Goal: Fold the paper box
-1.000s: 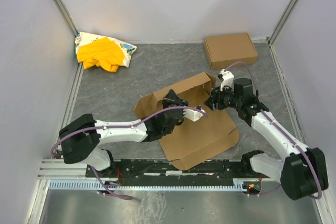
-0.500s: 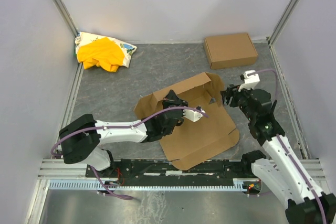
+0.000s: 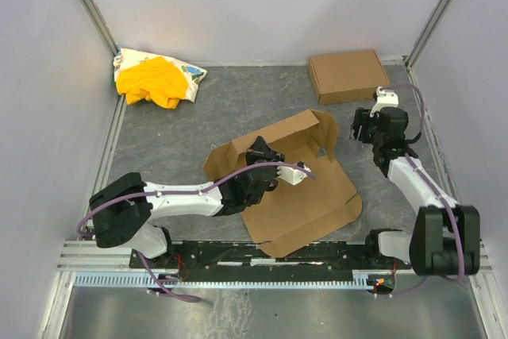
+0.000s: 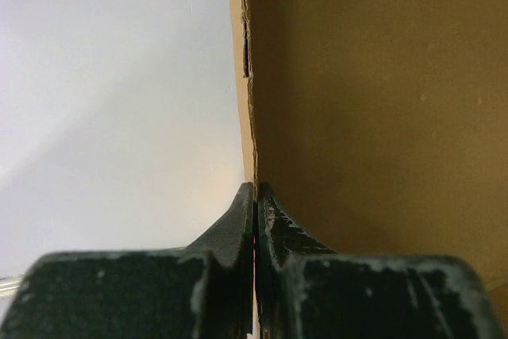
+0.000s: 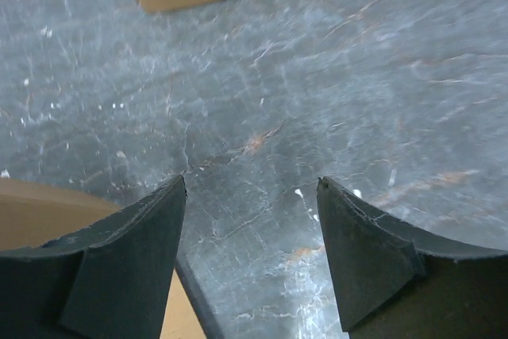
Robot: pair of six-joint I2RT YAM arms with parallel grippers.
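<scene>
A grey marbled table [image 3: 198,125] is sitting between pale walls [image 3: 262,5]. One cloth heap [image 3: 155,78] is lying upper left, one paper box [image 3: 305,200] is lying half-folded at centre, and one shut box [image 3: 348,75] is resting upper right. The left gripper [image 4: 255,188] is staying clamped, seemingly on the paper box's raised edge. The right gripper [image 5: 251,182], having backed rightward off the flap, is spreading open over bare table.

One paper box [image 3: 311,206]; one closed box [image 3: 348,75]; one cloth heap [image 3: 155,78].

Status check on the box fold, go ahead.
Left tool shut on the paper box edge. Right tool open, empty, over the table. Nothing in the way.
</scene>
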